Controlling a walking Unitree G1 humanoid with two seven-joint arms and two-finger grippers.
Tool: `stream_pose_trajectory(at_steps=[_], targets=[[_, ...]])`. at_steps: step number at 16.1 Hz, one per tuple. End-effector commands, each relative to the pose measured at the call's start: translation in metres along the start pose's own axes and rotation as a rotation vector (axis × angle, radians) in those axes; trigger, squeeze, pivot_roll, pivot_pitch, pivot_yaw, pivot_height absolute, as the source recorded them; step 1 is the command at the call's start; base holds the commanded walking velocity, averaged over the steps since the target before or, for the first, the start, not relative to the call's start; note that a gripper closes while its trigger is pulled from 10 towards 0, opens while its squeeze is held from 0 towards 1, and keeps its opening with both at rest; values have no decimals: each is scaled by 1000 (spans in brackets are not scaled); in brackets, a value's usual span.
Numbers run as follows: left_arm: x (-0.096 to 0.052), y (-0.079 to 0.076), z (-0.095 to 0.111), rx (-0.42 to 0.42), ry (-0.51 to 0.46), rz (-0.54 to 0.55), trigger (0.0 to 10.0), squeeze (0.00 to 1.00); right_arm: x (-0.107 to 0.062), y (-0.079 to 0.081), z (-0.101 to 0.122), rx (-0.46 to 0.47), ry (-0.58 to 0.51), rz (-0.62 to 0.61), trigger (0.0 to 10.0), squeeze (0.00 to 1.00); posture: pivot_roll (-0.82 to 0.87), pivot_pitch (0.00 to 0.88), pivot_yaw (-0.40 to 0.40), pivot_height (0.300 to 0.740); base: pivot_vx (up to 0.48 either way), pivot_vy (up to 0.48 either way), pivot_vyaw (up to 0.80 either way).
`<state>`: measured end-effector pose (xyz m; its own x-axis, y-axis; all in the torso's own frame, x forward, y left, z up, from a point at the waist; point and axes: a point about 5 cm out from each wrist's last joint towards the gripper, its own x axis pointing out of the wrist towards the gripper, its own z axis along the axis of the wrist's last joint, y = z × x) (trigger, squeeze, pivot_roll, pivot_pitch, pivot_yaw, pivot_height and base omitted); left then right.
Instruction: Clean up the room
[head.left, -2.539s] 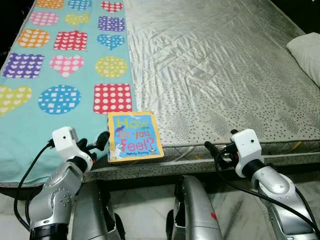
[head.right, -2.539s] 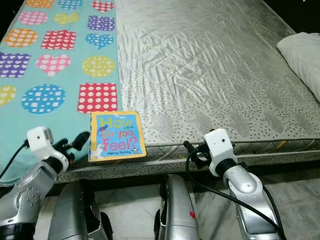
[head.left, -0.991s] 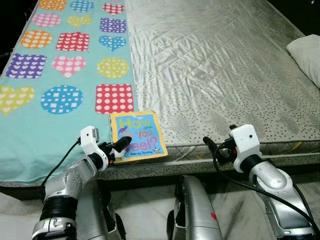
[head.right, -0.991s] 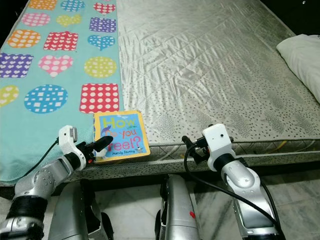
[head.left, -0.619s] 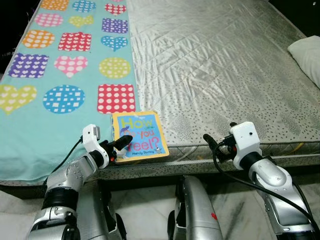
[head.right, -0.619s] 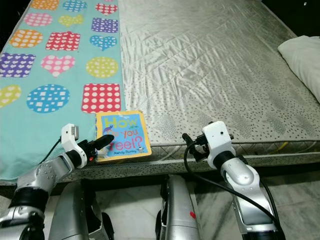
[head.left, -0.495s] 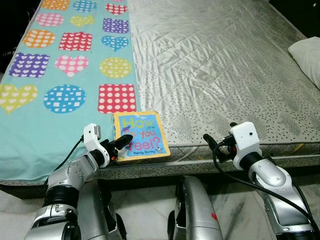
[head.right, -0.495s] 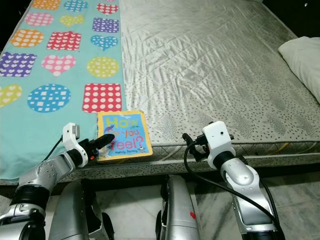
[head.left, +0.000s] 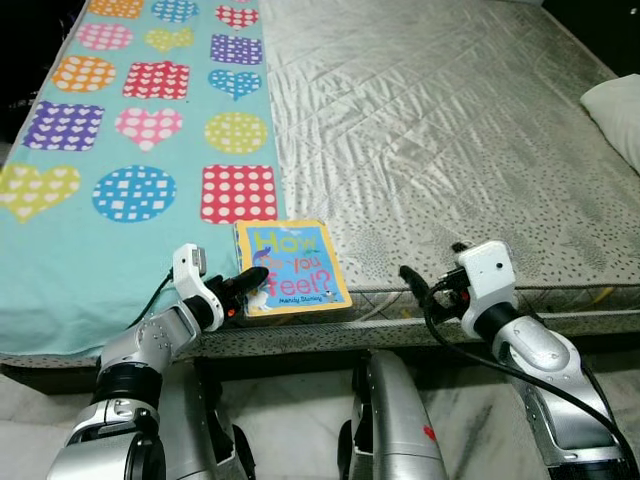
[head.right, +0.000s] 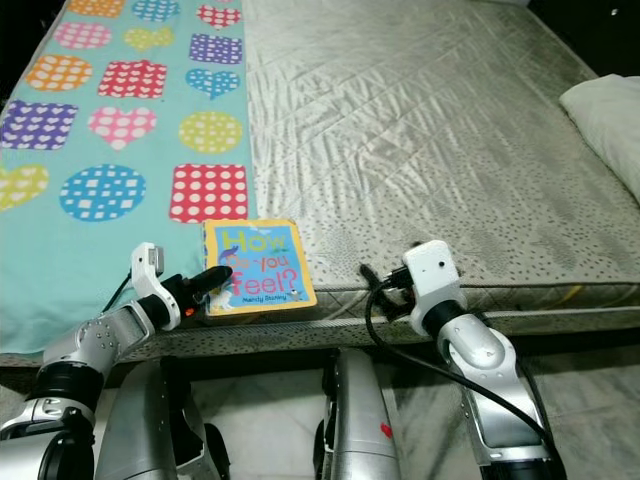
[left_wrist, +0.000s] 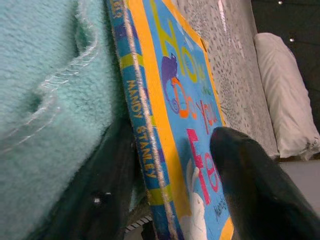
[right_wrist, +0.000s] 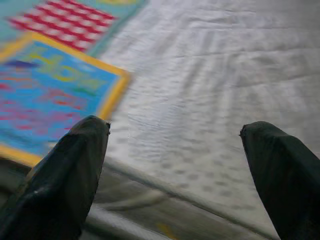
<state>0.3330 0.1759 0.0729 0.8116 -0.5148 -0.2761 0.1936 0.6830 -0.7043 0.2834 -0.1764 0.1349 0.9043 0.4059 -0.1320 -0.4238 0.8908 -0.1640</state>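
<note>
You see the board book "How Do You Feel?" (head.left: 291, 266) lying flat at the front edge of the bed (head.left: 440, 130), just beside the teal blanket (head.left: 90, 230) with hearts and dots. Your left gripper (head.left: 246, 281) pinches the book's spine corner, one finger on the cover. Your right gripper (head.left: 412, 282) hovers at the bed's front edge, fingers spread. A white pillow (head.left: 615, 105) lies at the bed's right edge.

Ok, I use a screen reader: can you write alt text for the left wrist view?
A black finger of the left gripper rests on the cover of a blue, yellow-edged picture book, its spine against a teal blanket. A white pillow lies beyond.
</note>
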Motion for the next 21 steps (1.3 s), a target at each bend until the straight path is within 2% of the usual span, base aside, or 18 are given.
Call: stream_pose_trajectory(at_steps=[1, 2, 5, 10, 18, 19, 20, 21], targets=[[4, -3, -6, -2, 27, -17, 0, 0, -7, 7, -1, 49, 26, 120, 10000, 0, -173, 135, -119, 515, 0, 0, 0], [4, -3, -5, 3, 22, -14, 0, 0, -10, 11, -2, 49, 42, 173, 10000, 0, -173, 135, -119, 515, 0, 0, 0], [4, -2, -1, 14, -3, -5, 0, 0, -14, 9, -9, 36, 76, 181, 10000, 0, -177, 134, -119, 515, 0, 0, 0], [2, -7, 20, 106, -161, 26, 0, 0, -11, 8, -8, 16, 78, 183, 10000, 0, -167, 124, -117, 515, 0, 0, 0], [1, -11, 28, 126, -220, -1, 0, 0, -4, 7, -3, 3, 49, 151, 10000, 0, -157, 103, -111, 515, 0, 0, 0], [-4, -19, 40, 181, -330, 5, 0, 0, -2, 4, 2, 33, 23, 105, 10000, 0, -159, 90, -96, 515, 0, 0, 0], [-9, -24, 46, 208, -389, 16, 1569, 0, 0, 1, 4, 55, 12, 76, 10000, 0, -155, 85, -92, 515, 0, 0, 0], [-15, -30, 48, 227, -428, 19, 10000, 0, 1, -1, 5, 92, 3, 39, 10000, 0, -150, 80, -88, 515, 0, 0, 0]])
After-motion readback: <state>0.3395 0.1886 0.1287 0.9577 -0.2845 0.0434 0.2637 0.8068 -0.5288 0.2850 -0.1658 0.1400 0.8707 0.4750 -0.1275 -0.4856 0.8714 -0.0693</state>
